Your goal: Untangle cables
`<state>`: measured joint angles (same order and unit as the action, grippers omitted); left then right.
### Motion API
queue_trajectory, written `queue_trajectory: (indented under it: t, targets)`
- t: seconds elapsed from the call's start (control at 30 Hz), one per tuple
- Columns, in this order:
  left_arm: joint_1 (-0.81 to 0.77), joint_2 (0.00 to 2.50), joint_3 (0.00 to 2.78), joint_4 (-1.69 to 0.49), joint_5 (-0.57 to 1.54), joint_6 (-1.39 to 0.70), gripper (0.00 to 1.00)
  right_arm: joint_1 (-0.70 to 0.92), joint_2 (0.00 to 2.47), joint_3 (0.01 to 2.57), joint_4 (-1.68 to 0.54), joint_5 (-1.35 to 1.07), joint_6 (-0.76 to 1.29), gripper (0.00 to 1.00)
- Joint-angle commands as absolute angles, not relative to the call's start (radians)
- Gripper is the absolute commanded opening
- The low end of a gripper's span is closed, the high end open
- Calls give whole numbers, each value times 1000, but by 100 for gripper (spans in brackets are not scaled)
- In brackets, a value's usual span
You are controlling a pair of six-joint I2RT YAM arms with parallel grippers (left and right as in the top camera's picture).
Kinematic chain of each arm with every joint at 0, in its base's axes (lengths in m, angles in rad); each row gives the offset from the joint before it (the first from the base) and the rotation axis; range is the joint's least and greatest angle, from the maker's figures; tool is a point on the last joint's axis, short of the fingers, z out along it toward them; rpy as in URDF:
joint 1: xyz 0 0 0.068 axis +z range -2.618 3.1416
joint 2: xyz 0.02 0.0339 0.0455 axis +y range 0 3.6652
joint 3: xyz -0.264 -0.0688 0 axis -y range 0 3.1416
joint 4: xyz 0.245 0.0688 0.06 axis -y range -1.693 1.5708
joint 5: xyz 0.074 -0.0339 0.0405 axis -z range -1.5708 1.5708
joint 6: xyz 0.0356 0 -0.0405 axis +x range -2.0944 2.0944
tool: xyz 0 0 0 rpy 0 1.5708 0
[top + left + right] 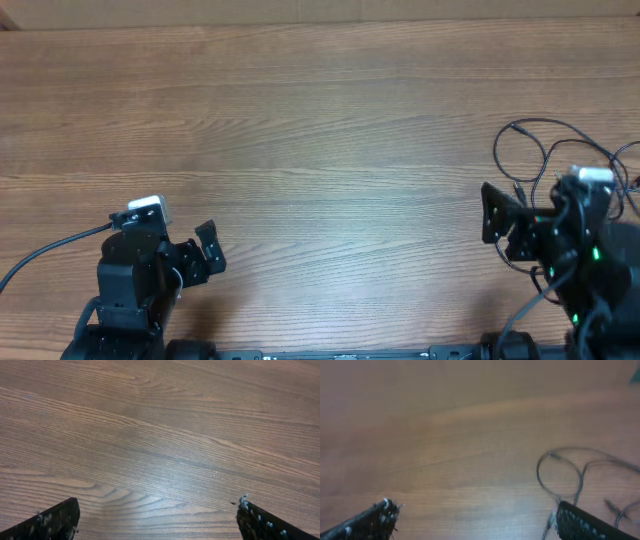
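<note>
The thin black cables (530, 150) lie in loose loops at the table's right edge, partly hidden under my right arm. In the right wrist view the cable loops (570, 467) lie on the wood at the right, and one strand runs beside the right fingertip. My right gripper (500, 225) (472, 510) is open and empty, just left of the cables. My left gripper (210, 250) (159, 510) is open and empty at the near left, over bare wood and far from the cables.
The wooden table (320, 130) stretches between the two arms. A thick black wire (50, 250) of the left arm trails off to the left edge.
</note>
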<state>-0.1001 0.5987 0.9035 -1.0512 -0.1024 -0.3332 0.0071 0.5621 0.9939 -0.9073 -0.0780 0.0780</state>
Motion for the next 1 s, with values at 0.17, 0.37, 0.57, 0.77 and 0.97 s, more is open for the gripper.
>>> queue_trajectory:
  t: [0.17,0.37,0.57,0.77,0.97]
  targets:
    - [-99,601,896,-1051,-114,-321,100,6,234,661,-575,-101,82,100]
    - [-99,601,896,-1051,-114,-321,100,12,18,389,-258,-136,82,100]
    - [-99,601,896,-1051,-114,-321,100,14,3,205,12,-139,81,100]
    - [-99,601,896,-1051,-114,-321,100,14,3,36,226,-131,78,100]
    - [-99,601,896,-1051,-114,-321,100,21,3,8,223,-91,11,100]
